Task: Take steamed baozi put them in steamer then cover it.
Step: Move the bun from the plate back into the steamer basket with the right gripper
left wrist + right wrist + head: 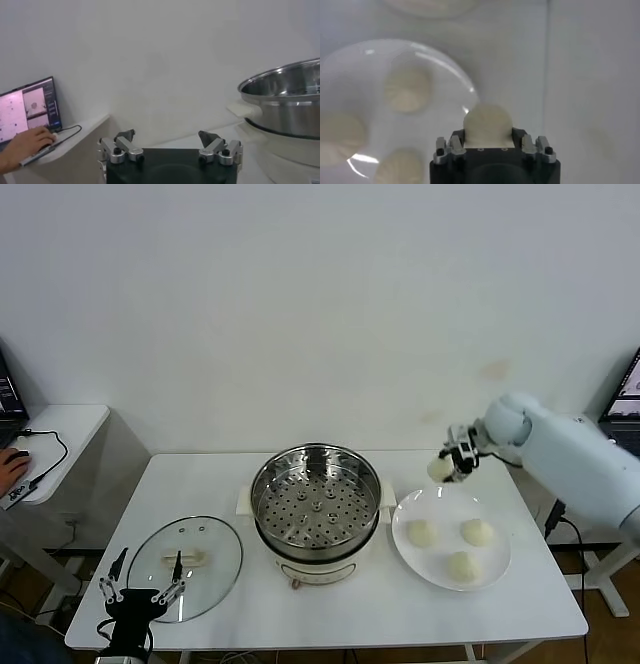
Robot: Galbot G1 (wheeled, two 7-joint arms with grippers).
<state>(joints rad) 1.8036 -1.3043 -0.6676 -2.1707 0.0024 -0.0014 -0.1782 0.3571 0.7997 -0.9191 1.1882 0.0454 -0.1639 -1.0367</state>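
Fingers of my right gripper [455, 463] are clamped on one pale cream-white round baozi [441, 469], held above the far rim of the flat white plate [499, 568], where three more buns [460, 565] lie. My shiny round steel steamer [315, 502] stands uncovered between plate and clear glass lid [186, 567]. My left gripper [140, 595] waits, fingers apart, near the lid's front edge.

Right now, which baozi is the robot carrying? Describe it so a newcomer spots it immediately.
Start at the steamer mid-table, then the white plate beside it. Three buns lie there; the carried baozi hangs above the plate's far edge, pinched in the right gripper.
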